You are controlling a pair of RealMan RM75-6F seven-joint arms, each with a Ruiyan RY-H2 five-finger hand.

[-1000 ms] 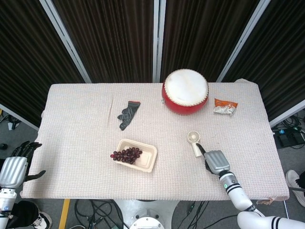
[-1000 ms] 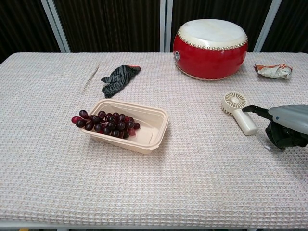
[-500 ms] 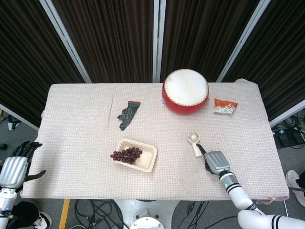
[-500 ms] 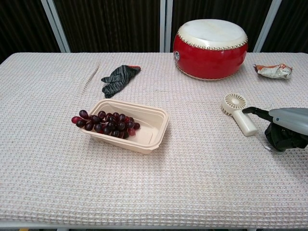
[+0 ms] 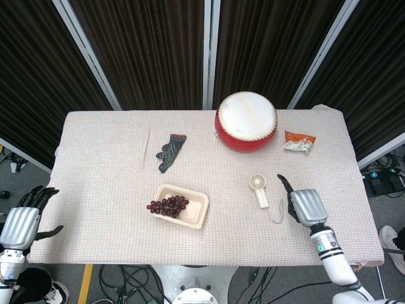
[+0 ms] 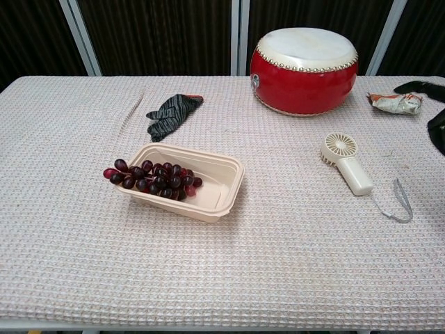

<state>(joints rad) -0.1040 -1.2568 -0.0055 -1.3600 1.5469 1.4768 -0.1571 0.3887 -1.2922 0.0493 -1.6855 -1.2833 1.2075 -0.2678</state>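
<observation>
A small white handheld fan (image 5: 258, 189) lies flat on the cloth right of centre, its grey wrist strap (image 5: 276, 213) trailing toward the front; the chest view shows the fan (image 6: 346, 163) and strap (image 6: 396, 202) too. My right hand (image 5: 304, 205) hovers just right of the fan, apart from it, index finger stretched out and nothing in it. In the chest view only part of that right hand (image 6: 436, 120) shows at the right edge, lifted off the cloth. My left hand (image 5: 22, 221) hangs off the table's front left corner with its fingers spread, holding nothing.
A beige tray (image 5: 197, 209) with dark red grapes (image 5: 168, 205) sits near the front centre. A red drum (image 5: 246, 122) stands at the back, a crumpled snack wrapper (image 5: 299, 142) to its right, a dark glove (image 5: 171, 151) to its left. A woven cloth (image 5: 101, 177) covers the table.
My right hand has lifted off the cloth and drawn back to the right, away from the fan's handle, uncovering the grey strap. The fan and my left hand stayed put.
</observation>
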